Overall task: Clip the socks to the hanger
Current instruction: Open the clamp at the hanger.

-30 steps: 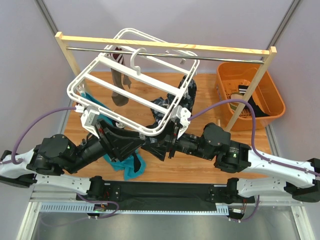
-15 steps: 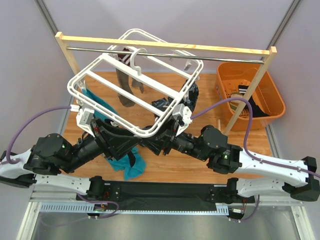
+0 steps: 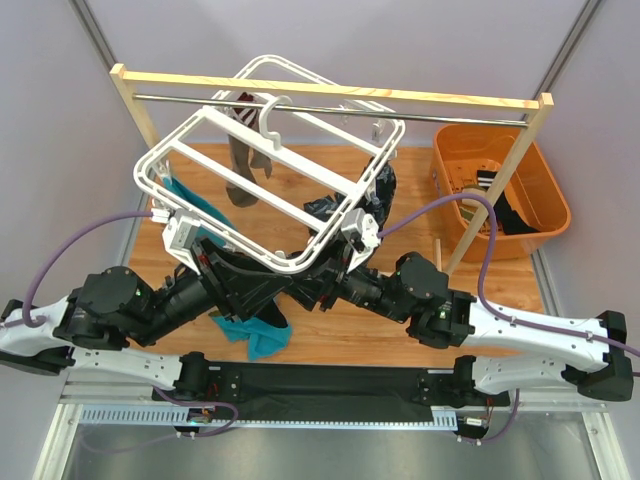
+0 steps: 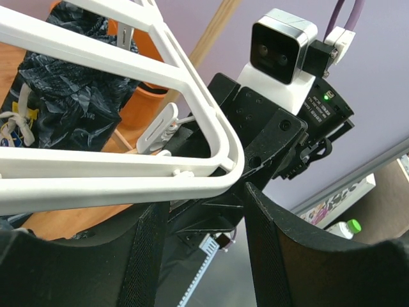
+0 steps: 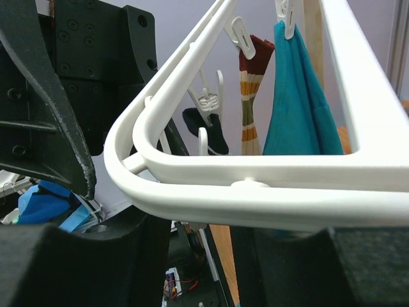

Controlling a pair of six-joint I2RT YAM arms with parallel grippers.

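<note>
Top external: left arm and right arm converge under hanger.

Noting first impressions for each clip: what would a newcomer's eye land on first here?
The big white hanger, tilted and hooked over the metal rail mid-scene, with the left arm and right arm reaching up under its near rim. Hanging from its clips, a teal cloth and a striped sock show in the right wrist view. An orange basket sits far right.
</note>
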